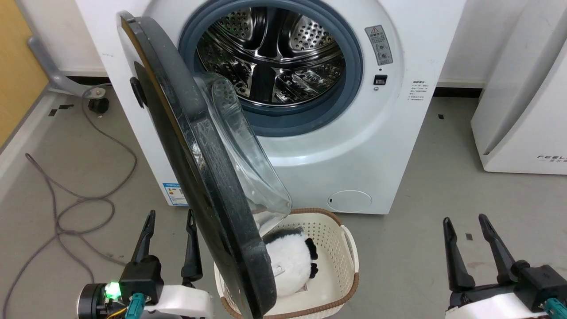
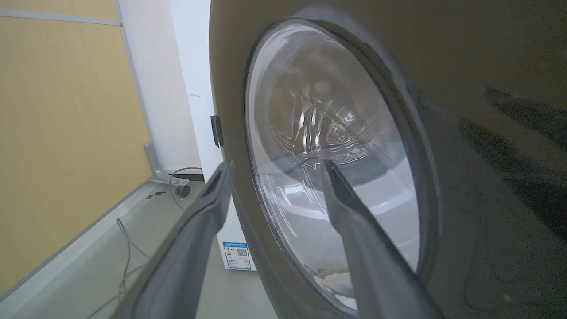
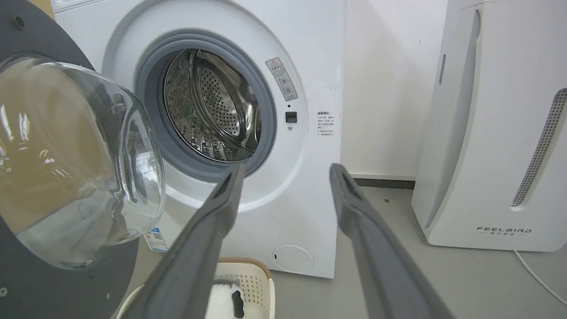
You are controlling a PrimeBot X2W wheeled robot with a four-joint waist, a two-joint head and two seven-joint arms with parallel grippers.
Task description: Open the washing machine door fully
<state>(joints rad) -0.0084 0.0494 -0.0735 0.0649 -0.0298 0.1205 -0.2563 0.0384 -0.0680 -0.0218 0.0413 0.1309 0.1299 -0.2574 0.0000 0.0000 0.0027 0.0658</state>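
Note:
The washing machine door (image 1: pixel 195 168), a glossy black disc with a bulging clear glass bowl (image 1: pixel 248 168), stands swung out on its left hinge, roughly edge-on to the head view, and the steel drum (image 1: pixel 270 57) lies exposed. My left gripper (image 1: pixel 172 217) is open at the lower left, just left of the door's outer face. The left wrist view looks close at that door (image 2: pixel 465 133) and its glass (image 2: pixel 328 146), between open fingers (image 2: pixel 208 208). My right gripper (image 1: pixel 463 221) is open at the lower right, away from the door (image 3: pixel 26 40), holding nothing.
A white laundry basket (image 1: pixel 341 239) with a black-and-white plush toy (image 1: pixel 288 261) sits on the floor under the door's edge. Grey cables (image 1: pixel 66 195) trail over the floor at the left. A white appliance (image 1: pixel 522 97) stands at the right. A yellow wall panel (image 2: pixel 57 133) is at far left.

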